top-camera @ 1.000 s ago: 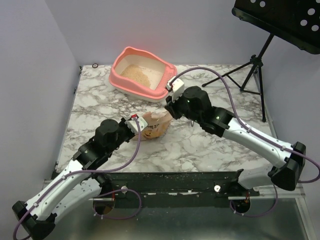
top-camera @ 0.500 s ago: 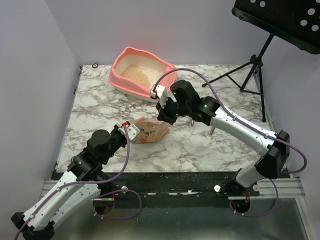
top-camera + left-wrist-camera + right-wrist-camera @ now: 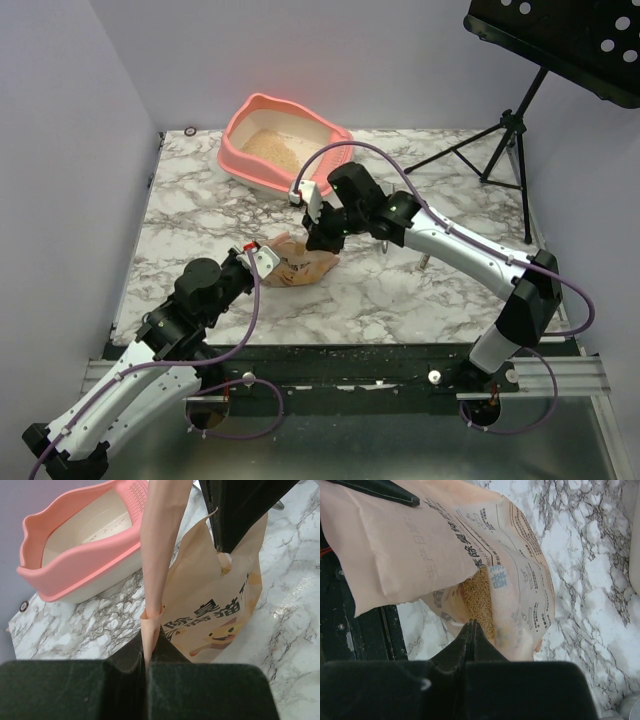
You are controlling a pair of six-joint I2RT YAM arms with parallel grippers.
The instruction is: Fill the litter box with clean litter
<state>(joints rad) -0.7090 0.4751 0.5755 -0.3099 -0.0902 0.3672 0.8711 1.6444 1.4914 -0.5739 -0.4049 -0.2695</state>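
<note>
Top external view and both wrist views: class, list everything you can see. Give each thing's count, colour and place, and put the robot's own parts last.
litter box: one, salmon-pink with a cream inner wall, far left of the table
clean litter: beige granules, a layer in the litter box, more showing inside the bag
litter bag: one, tan printed paper, middle of the table
table: one, white and grey marble pattern
ring: one, dark, small, at the table's far left corner
music stand: one, black, on the far right part of the table
left fingers: two, black, shut on an edge of the litter bag
right fingers: two, black, shut on another edge of the litter bag
</note>
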